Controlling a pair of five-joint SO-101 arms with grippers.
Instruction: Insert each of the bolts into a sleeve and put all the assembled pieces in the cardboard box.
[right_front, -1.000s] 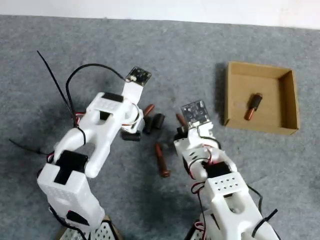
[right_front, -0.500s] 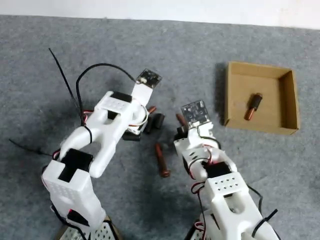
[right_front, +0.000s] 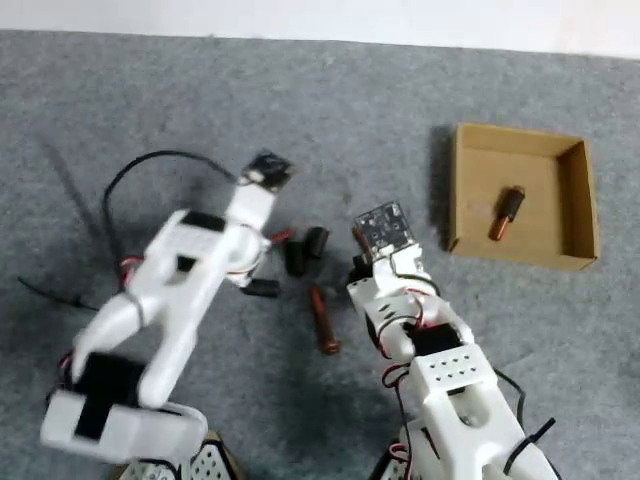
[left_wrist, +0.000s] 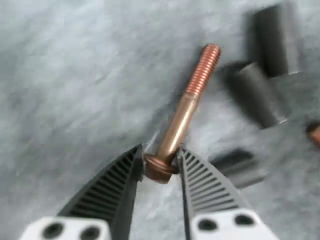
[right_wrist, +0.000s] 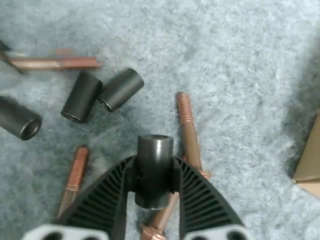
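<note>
grey mat (right_front: 150, 90): carried both arms, the loose parts and the box
left arm (right_front: 170, 300): stretched over the mat to the parts cluster; in the high view its wrist covered the fingers
right arm (right_front: 440, 370): beside it, wrist camera board over its own fingers in the high view
cardboard box (right_front: 456, 190): open top, on the mat well apart from the cluster, on the right arm's side; the high view showed the inside; the right wrist view caught one corner at the frame edge
assembled piece (right_front: 505, 213): one bolt in a sleeve, lying on the box floor near the middle
left gripper (left_wrist: 161, 160): narrow, pinched on the held bolt (left_wrist: 187, 105) at its head end; threaded tip pointed toward the sleeves; grip seen in the left wrist view
right gripper (right_wrist: 154, 165): clamped on the held sleeve (right_wrist: 155, 150), open bore past the fingertips; grip seen in the right wrist view
sleeve pair (right_front: 305, 250): on the mat between the wrists, the two touching side by side
third sleeve (right_front: 262, 288): apart from the pair, near the left arm
loose bolt (right_front: 322, 320): on the mat between the arms
far bolt (right_wrist: 187, 130): on the mat just beyond the held sleeve
</note>
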